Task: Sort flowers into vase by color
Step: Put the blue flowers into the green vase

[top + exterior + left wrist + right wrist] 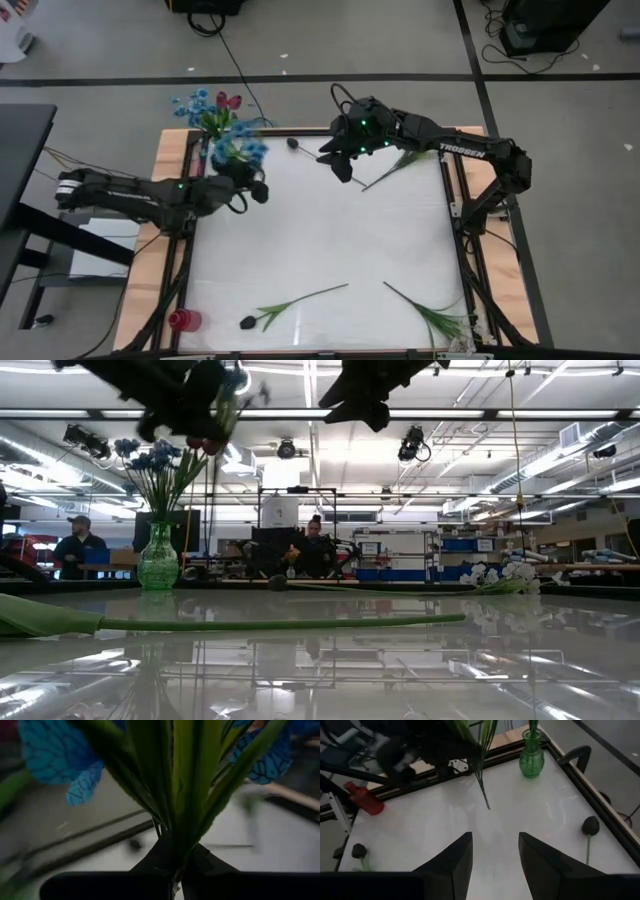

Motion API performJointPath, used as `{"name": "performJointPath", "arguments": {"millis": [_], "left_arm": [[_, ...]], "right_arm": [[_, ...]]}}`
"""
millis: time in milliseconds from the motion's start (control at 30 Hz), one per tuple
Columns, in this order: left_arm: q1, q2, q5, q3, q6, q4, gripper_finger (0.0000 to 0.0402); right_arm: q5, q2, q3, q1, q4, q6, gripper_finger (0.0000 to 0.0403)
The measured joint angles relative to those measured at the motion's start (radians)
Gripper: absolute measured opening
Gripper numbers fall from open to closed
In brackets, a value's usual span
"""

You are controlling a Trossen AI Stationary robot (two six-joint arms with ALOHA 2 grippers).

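My left gripper (245,178) (177,865) is shut on a blue flower (244,150) and hovers above the table's far left part, close to the green glass vase (208,143) (158,560) (531,755). That vase stands at the far left corner and holds blue flowers (150,460) and a pink-red one (229,101). My right gripper (342,165) (495,850) is open and holds nothing, raised over the far middle of the table. A dark-headed flower (292,143) (590,825) lies near the far edge. A white one (400,165) lies below the right arm. My left gripper pinches the blue flower's green stem and leaves (175,835) between its two fingers, just below the head. The flower is lifted clear of the table. Its blue petals (55,755) spread beyond the fingers, and the stem's free end (486,804) hangs down below the gripper.
A small red vase (183,320) (365,799) stands at the near left corner. Along the near edge lie a dark-headed flower (290,305) (280,623) and a white-headed one (432,316). The white middle of the table (320,235) is bare. People sit in the room beyond.
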Motion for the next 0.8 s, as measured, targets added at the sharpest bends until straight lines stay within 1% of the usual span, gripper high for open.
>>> {"name": "performJointPath", "arguments": {"millis": [67,133,233,300,367,500,600,700,800], "left_arm": [[0.033,0.001,0.123,0.0,0.143,0.125,0.0016],[0.064,0.001,0.197,0.0,0.224,0.222,0.0016],[0.092,-0.003,0.202,0.0,0.312,0.289,0.0016],[0.094,-0.024,0.174,0.0,0.371,0.305,0.0016],[0.08,-0.056,0.124,0.001,0.417,0.304,0.0016],[0.036,-0.169,0.012,0.001,0.488,0.206,0.0016],[0.021,-0.28,-0.068,0.001,0.485,0.088,0.0016],[0.032,-0.356,-0.079,0.001,0.484,-0.025,0.0015],[0.073,-0.4,-0.077,0.001,0.484,-0.136,0.0014]], "right_arm": [[-0.024,0.0,0.0,-0.007,-0.002,-0.007,0.0167],[-0.046,0.0,0.0,-0.013,-0.009,-0.015,0.0167],[-0.047,0.0,0.0,-0.013,-0.037,-0.03,0.0167],[-0.046,0.0,0.0,-0.013,-0.072,-0.053,0.0167],[-0.041,0.0,0.0,-0.013,-0.111,-0.082,0.0167],[0.003,0.0,0.0,-0.016,-0.174,-0.133,0.0167],[0.015,0.0,0.0,-0.032,-0.199,-0.146,0.0167],[0.015,0.0,0.0,-0.055,-0.177,-0.157,0.0167],[0.014,0.0,0.0,-0.086,-0.144,-0.158,0.0167]]}}
